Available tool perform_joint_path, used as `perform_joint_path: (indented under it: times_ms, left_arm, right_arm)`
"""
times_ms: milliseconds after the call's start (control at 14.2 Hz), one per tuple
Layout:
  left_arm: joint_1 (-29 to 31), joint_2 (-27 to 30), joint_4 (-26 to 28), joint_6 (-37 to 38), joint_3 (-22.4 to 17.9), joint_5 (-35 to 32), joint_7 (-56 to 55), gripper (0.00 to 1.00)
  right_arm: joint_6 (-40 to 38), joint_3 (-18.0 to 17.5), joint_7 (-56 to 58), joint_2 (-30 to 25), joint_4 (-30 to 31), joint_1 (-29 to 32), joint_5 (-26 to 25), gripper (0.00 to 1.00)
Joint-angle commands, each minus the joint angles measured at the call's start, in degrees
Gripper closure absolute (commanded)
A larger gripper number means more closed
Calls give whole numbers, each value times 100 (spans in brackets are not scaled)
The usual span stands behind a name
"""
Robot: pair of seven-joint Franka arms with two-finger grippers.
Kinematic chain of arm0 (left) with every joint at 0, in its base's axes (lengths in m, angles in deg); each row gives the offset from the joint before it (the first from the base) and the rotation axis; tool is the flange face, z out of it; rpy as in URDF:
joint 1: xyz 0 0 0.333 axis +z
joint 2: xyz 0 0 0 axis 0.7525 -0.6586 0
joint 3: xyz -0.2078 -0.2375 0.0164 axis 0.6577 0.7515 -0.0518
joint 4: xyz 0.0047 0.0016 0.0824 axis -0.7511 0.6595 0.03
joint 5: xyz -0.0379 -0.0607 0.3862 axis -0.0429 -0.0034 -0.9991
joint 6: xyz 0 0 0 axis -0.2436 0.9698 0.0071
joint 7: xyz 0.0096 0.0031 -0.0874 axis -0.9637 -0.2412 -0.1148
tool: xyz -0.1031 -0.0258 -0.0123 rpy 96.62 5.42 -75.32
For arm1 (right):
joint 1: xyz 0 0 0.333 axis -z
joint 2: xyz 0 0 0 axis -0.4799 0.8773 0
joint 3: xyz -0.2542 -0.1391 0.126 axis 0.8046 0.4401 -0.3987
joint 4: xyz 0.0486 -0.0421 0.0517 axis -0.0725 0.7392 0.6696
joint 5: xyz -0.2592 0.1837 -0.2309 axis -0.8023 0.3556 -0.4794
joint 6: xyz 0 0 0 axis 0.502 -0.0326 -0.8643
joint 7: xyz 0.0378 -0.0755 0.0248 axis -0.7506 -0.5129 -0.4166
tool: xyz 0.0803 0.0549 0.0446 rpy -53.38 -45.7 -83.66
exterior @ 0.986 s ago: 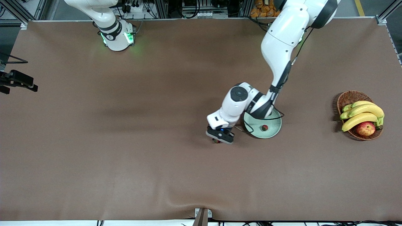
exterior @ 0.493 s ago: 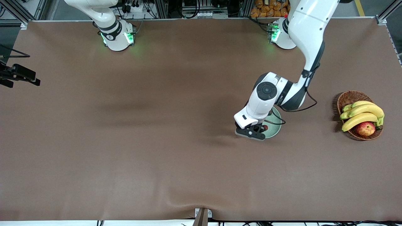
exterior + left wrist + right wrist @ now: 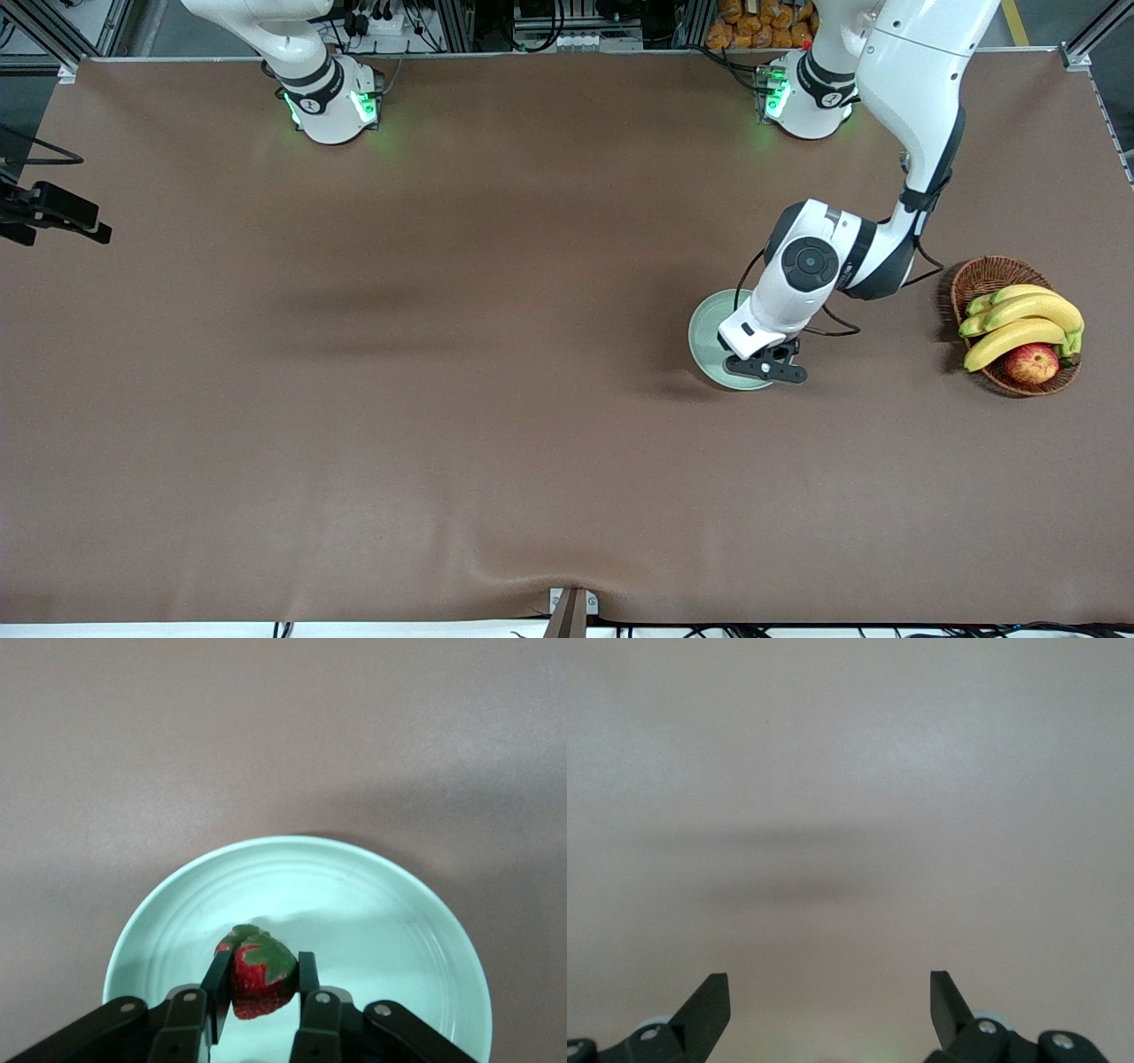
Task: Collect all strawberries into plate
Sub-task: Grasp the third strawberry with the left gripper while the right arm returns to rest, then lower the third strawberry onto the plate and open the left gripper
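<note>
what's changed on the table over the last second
The left gripper, shut on a strawberry, swung from the bare table toward the left arm's end and is now over the plate. The right gripper waits open; the fruit basket stayed put.

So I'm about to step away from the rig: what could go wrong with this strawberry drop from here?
The left gripper holds a strawberry over the plate, with another berry's red edge just beside it. Released from up there, it may bounce or roll out over the shallow rim, or knock that berry. The right gripper waits open over bare table.
</note>
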Motion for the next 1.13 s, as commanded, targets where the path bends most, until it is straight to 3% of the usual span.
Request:
perform_joint_path:
  times_ms: [0, 141, 564, 1057]
  left_arm:
    - [2, 254, 225, 36, 121, -71, -186, 29]
    - [11, 228, 190, 45, 156, -62, -300, 0]
    - [11, 281, -300, 62, 157, -62, -362, 0]
    - [265, 254, -1250, 835, 104, -62, -354, 0]
  right_arm:
    - [58, -26, -107, -187, 159, 48, 75, 0]
    - [50, -17, -107, -196, 159, 65, 75, 0]
    - [-3, 10, -98, -187, 159, 74, 31, 0]
    - [32, 1, -107, -196, 142, 74, 39, 0]
